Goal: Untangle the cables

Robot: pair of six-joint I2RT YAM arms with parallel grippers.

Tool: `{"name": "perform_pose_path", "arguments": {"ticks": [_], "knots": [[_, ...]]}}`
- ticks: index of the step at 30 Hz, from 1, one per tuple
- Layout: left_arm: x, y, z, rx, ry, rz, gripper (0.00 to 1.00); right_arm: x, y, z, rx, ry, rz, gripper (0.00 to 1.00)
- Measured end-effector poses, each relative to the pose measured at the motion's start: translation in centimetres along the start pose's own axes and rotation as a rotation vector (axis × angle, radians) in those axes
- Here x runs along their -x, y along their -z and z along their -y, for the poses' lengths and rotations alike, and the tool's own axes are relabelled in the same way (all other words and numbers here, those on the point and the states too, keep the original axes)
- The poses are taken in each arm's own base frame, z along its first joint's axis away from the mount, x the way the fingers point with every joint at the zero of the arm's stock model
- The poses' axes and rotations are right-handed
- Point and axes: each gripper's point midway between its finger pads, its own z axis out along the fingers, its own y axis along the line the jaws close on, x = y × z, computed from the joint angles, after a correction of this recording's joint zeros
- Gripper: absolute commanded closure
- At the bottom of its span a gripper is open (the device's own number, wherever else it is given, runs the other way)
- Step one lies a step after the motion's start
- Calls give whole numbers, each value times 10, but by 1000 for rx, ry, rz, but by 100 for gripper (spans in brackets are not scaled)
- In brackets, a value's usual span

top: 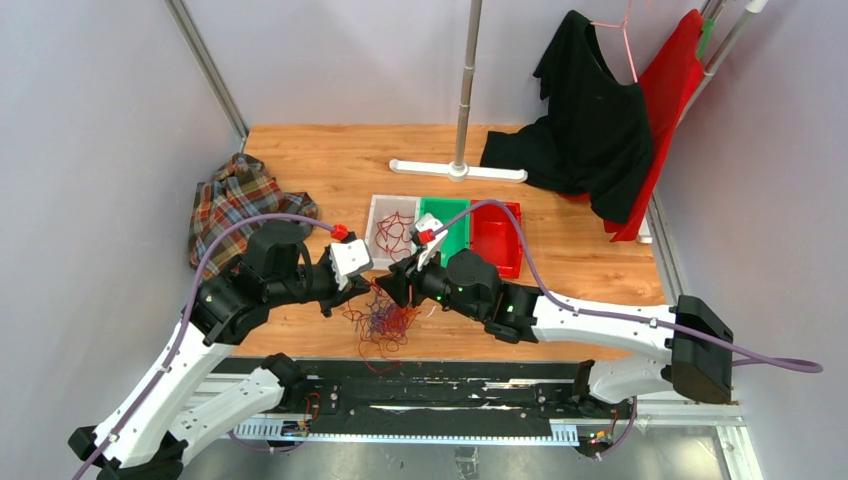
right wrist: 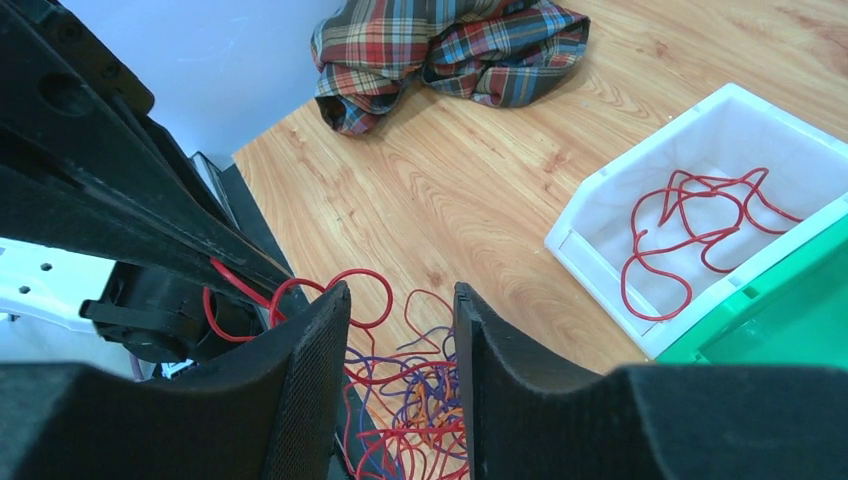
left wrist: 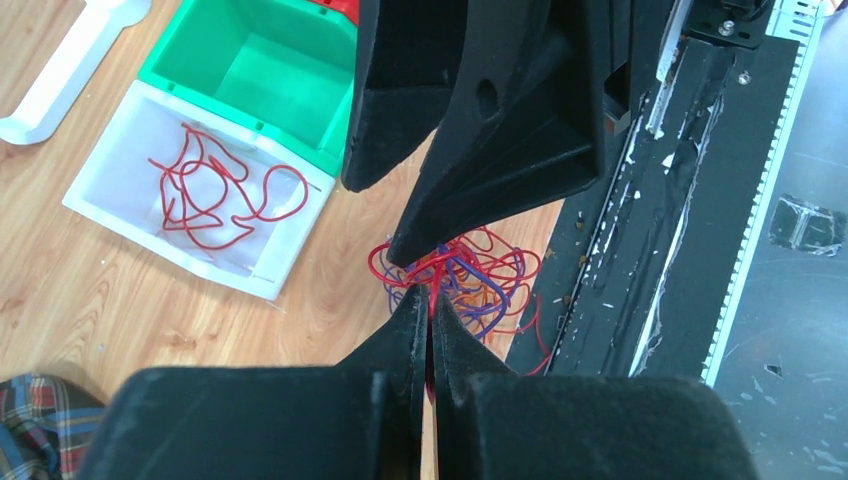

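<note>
Both arms reach inward above the cables (top: 383, 322), left claw (left wrist: 427, 296) pinched on them, right claw (right wrist: 400, 296) spread apart.

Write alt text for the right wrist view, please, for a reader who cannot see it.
The open right claw hovers over a tangle of red, purple and orange cables on a wooden table, while the left claw beside it seems to pinch one red strand. Behind lie a white bin holding red cables, a green bin and a plaid cloth.
</note>
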Motion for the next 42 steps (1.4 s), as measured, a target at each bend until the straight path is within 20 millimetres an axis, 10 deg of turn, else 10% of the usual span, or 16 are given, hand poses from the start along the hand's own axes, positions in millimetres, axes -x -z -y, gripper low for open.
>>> {"name": "perform_pose_path", "arguments": {"ticks": [17,32,42], "knots": [[-1,-1,-2,7,-1,-6,98,-1,28,-10,91,-14,31,46],[14,6,15,-98,-14,14,87,-3,2,-15,69,38,7,93],[15,14,31,-187,-42,8,87,8,5,-7,22,34,43,93]]}}
